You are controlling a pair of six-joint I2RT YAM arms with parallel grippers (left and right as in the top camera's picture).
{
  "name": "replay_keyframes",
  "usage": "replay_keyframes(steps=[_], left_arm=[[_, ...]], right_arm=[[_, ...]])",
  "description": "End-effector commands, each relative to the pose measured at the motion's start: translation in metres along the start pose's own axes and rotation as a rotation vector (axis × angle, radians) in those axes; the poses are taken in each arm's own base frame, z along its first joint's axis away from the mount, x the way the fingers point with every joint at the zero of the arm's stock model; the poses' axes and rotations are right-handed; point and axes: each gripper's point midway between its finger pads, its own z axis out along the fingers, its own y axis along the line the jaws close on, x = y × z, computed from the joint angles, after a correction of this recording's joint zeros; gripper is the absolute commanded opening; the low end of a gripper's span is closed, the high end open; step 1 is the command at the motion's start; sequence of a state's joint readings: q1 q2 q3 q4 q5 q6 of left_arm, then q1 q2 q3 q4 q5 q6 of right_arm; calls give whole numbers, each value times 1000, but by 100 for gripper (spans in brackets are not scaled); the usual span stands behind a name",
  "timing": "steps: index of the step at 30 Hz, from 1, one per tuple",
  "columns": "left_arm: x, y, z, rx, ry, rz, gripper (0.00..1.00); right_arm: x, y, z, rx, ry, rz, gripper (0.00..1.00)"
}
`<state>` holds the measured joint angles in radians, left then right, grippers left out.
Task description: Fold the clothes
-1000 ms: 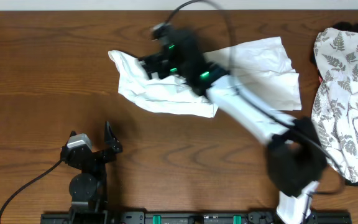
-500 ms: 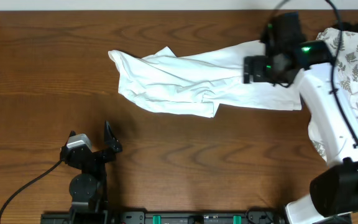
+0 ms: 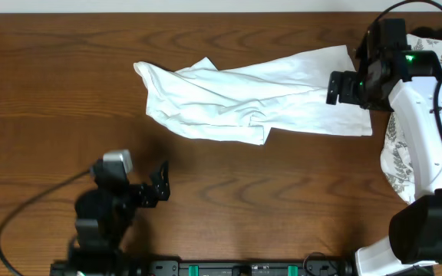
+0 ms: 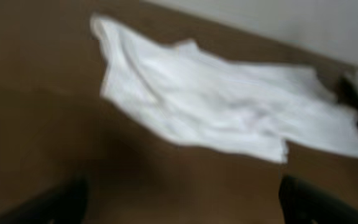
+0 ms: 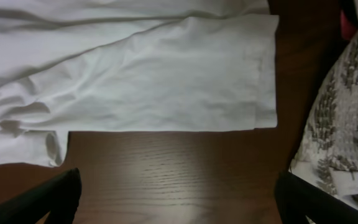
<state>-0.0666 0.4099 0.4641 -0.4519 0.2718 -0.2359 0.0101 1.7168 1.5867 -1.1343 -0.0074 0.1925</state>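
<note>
T-shirt (image 3: 244, 103) lies rumpled and unfolded on the tabletop (image 3: 52, 115). The right end effector (image 3: 338, 87) and left end effector (image 3: 159, 188) are both released and empty. The next move likely calls for gripping corners to flatten it.

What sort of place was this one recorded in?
Probably a robot lab workbench, not a home: a wooden table, a black mounting rail along its near edge, and a white T-shirt laid beside a fern-print cloth.

Even light, blurry left-wrist view
</note>
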Motion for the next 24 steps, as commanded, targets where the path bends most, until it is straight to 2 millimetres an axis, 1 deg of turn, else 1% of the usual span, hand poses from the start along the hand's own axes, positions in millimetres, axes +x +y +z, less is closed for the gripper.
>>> replay_keyframes(steps=[1,4,6,8,9,12,14,15,16,18,19,22,24], left_arm=[[-19,-27,0,72,159,-44,98],[-21,-35,8,45,344,-78,98],[-25,-48,19,74,434,-91,98],[-31,-53,35,89,468,-95,98],[-31,-52,45,88,484,-101,98],[-32,-59,69,142,495,-138,98],[-28,-73,80,225,539,-215,98],[-25,-80,83,267,560,-235,100],[-22,-82,88,273,579,-254,87],[-10,-78,96,219,624,-308,68],[-2,-74,100,177,648,-333,62],[22,-57,111,-30,689,-396,59],[31,-53,117,-113,683,-391,59]], right_arm=[[1,-9,7,13,14,5,98],[2,-11,11,14,14,-4,98],[3,-11,15,13,13,-33,98],[4,-11,18,13,16,-57,98],[5,-11,19,14,18,-65,98],[6,-12,22,13,19,-73,98],[5,-11,23,13,15,-73,97],[4,-11,24,12,11,-74,96],[3,-11,24,12,7,-74,96],[1,-11,25,11,-1,-74,95],[0,-11,25,10,-6,-74,96],[-4,-10,26,8,-22,-74,96],[-5,-10,26,7,-30,-74,96]])
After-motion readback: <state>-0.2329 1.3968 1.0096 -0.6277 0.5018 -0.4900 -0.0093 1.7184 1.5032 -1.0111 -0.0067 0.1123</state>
